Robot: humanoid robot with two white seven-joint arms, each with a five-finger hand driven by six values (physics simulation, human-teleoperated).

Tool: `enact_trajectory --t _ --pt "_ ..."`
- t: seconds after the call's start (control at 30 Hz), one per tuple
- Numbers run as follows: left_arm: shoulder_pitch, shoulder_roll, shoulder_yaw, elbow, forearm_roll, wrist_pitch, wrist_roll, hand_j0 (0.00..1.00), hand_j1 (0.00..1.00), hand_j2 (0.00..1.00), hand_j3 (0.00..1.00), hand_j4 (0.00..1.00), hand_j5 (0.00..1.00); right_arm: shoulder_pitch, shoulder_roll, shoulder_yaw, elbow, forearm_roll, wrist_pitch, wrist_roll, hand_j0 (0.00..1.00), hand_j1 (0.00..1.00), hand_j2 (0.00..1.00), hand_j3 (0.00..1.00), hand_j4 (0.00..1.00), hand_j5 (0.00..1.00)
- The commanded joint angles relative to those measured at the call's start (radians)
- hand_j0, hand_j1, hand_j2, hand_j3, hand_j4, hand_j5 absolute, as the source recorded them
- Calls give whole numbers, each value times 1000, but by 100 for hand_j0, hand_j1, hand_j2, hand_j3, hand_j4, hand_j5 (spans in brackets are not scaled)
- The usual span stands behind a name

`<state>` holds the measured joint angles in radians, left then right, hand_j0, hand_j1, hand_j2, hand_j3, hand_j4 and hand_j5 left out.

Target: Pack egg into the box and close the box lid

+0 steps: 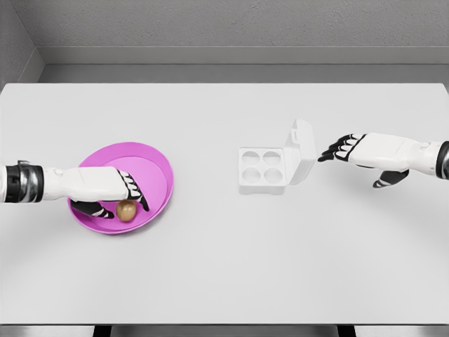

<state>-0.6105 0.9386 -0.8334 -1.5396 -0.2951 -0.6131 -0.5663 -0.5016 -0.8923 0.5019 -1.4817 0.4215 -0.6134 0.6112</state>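
Brown oval egg (127, 210) — in round glossy pink bowl (153, 163).

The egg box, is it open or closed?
Open. The egg box has its lid standing up at the right side, and all four cups show empty.

Egg (127, 210) in bowl (158, 158) (left of box (262, 170)).

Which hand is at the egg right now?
The left hand, over the pink bowl with its fingers around the egg. The right hand is open beside the box lid, nowhere near the egg.
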Motion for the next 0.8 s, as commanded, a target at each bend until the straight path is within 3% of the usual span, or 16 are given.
enact_trajectory --t 0.0,0.2,0.3,0.57,0.77 --pt "0 -8 0 4 -6 2 0 70 70 70 70 70 70 0 -2 0 0 -6 3 0 100 100 100 100 100 100" --pt "1 -9 0 4 -10 2 0 70 70 70 70 70 70 0 -2 1 -2 -6 3 0 100 100 100 100 100 100" --pt "1 -9 0 4 -10 2 0 56 56 56 56 56 56 0 -2 1 0 -6 3 0 100 100 100 100 100 100" --pt "0 -8 0 4 -10 2 0 39 39 39 39 39 39 0 -2 1 -2 -7 3 0 100 100 100 100 100 100" --pt "-12 -8 4 3 1 2 2 38 38 38 38 38 38 0 -4 1 -2 -6 3 0 100 100 100 100 100 100"
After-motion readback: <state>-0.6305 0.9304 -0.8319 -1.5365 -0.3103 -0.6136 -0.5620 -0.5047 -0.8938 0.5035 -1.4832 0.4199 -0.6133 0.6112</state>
